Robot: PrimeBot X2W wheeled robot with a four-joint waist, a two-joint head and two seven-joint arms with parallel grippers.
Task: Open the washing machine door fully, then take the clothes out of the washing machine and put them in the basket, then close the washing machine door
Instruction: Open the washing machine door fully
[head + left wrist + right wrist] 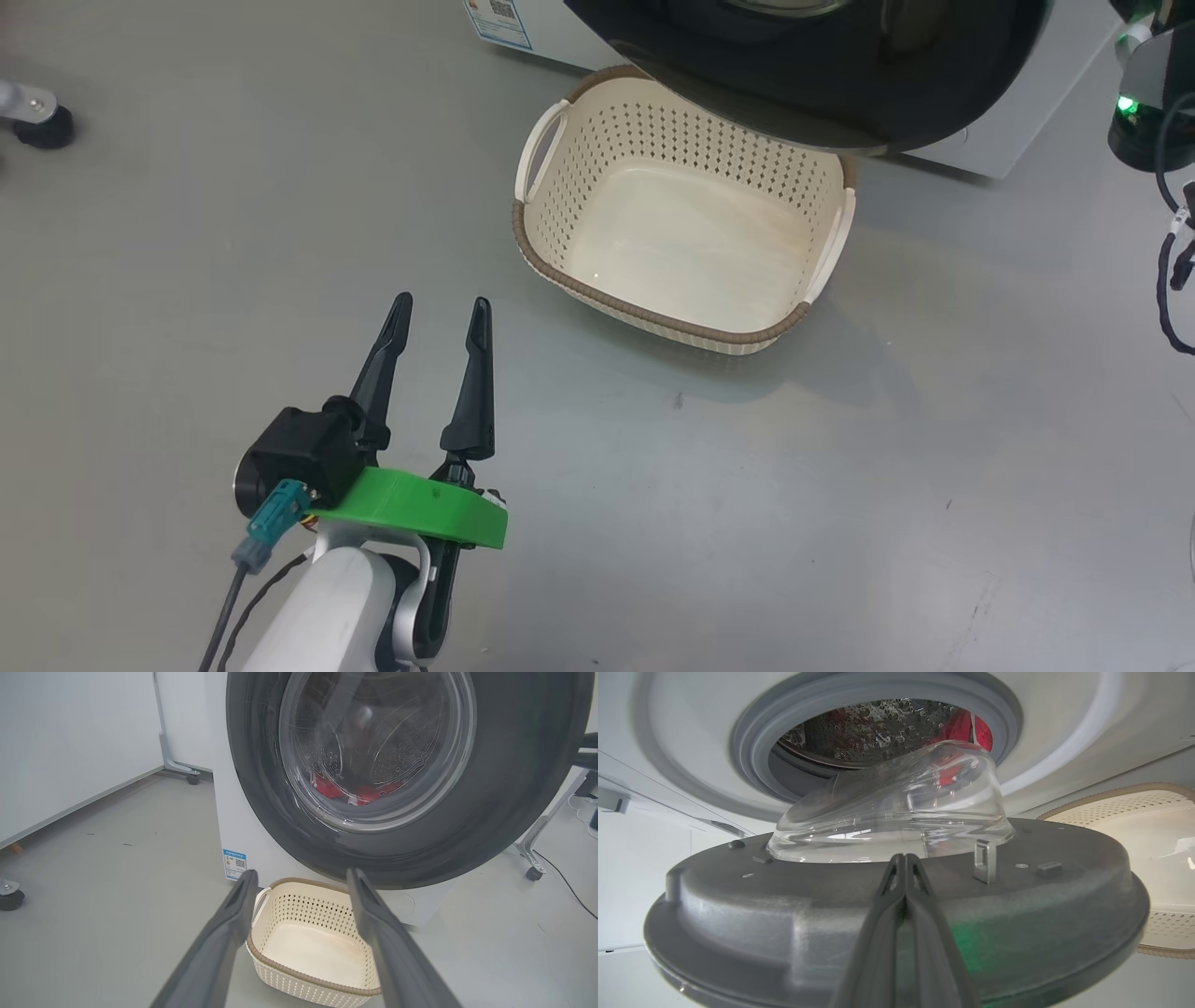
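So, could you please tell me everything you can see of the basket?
The basket is cream plastic, rounded-rectangular, its walls pierced with rows of small diamond holes, its bottom smooth. A brown woven-look band runs along the rim, with a loop handle at each short end. It stands upright and empty on the grey floor, close before the washing machine, its far edge under the open door. Nothing else touches it.

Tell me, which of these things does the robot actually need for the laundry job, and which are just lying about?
Needed: washing machine, washing machine door, clothes, basket.
Lying about: castor wheel, black cable, metal stand leg.
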